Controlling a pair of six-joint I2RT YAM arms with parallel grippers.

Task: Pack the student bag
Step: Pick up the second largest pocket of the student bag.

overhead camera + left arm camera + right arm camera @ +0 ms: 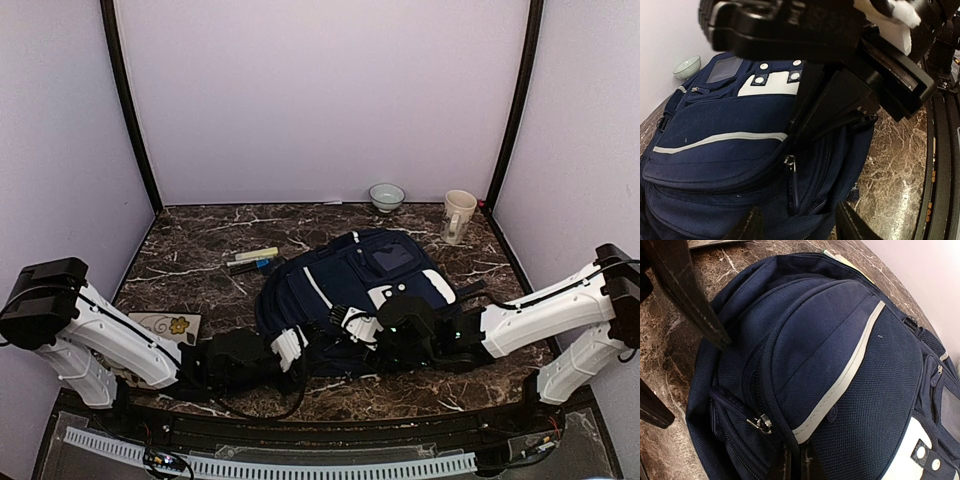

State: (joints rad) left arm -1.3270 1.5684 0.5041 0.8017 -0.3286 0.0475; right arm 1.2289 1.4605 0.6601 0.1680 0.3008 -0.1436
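The student bag [345, 275] lies flat in the middle of the table, navy with white stripes and a white patch. My left gripper [303, 345] is at its near edge. In the left wrist view it stands open [800, 227], its fingers [747, 227] on either side of the bag's [720, 150] edge, just below a zipper pull [791, 185]. My right gripper [352, 322] reaches in from the right. Seen from the right wrist, it is shut [796, 465] on a fold of the bag's [840, 330] fabric, beside the stripe and a metal zipper slider [762, 422].
Markers [253, 260] lie left of the bag. A card with a flower [170, 325] sits by the left arm. A bowl [387, 196] and a mug [458, 215] stand at the back edge. The walls close in on three sides.
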